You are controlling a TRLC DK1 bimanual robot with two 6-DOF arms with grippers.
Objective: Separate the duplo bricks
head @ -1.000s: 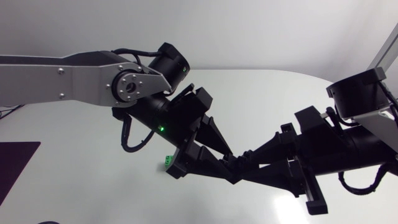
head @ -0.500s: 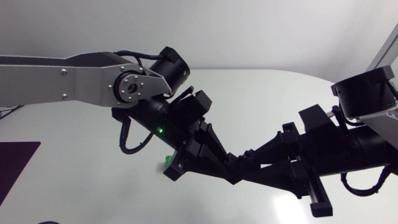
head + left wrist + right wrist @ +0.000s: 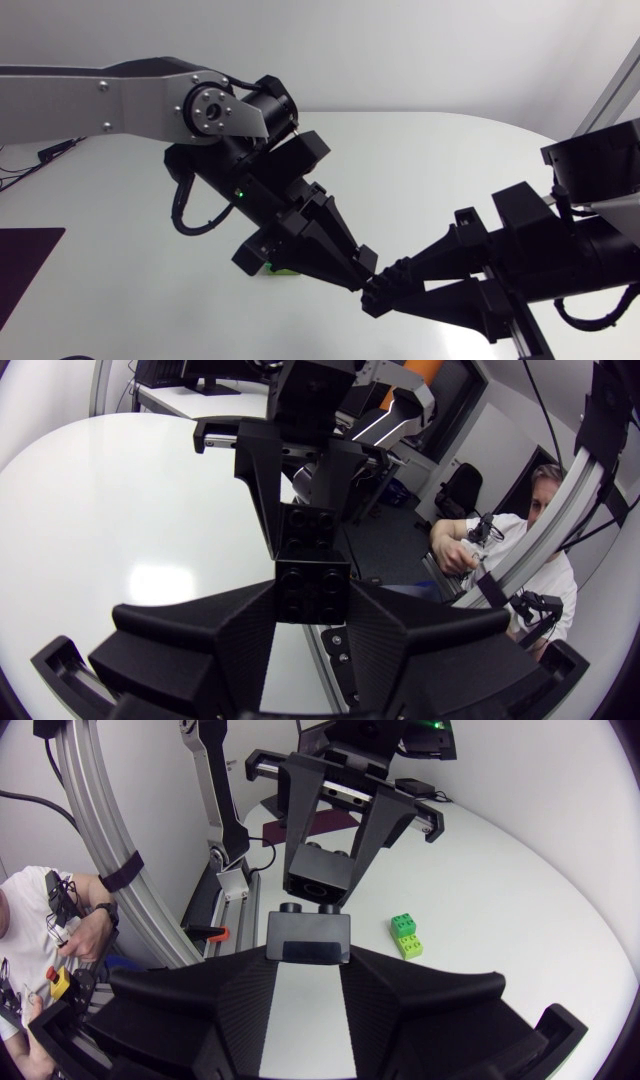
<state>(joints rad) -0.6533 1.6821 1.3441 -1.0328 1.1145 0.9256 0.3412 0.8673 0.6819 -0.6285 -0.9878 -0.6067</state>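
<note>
Your left end effector is pinching the first black duplo brick between its two fingers. Your right end effector is clamped the same way on the second black duplo brick. The two end effectors meet tip to tip above the table, so each brick sits directly ahead of the other end effector's fingertips.

From the right wrist, the studs of the second black duplo brick show in a thin gap just under the first one. I judge this pair to be at the point of coming apart, or only just parted. From the left wrist the two bricks look flush, with only a seam between them, so you cannot be sure the studs are fully clear. Treat this separation as nearly done, not finished.

One pair is left. A green duplo brick and a lime duplo brick lie joined on the table, ahead of the right end effector and off to one side of it, well below the left end effector. From above only a sliver of green shows beneath the left wrist.

By my reading you are about halfway. Once the black pair is clear, both black bricks have to be set down on the table. Then the green and lime pair has to be picked up and pulled apart.
</note>
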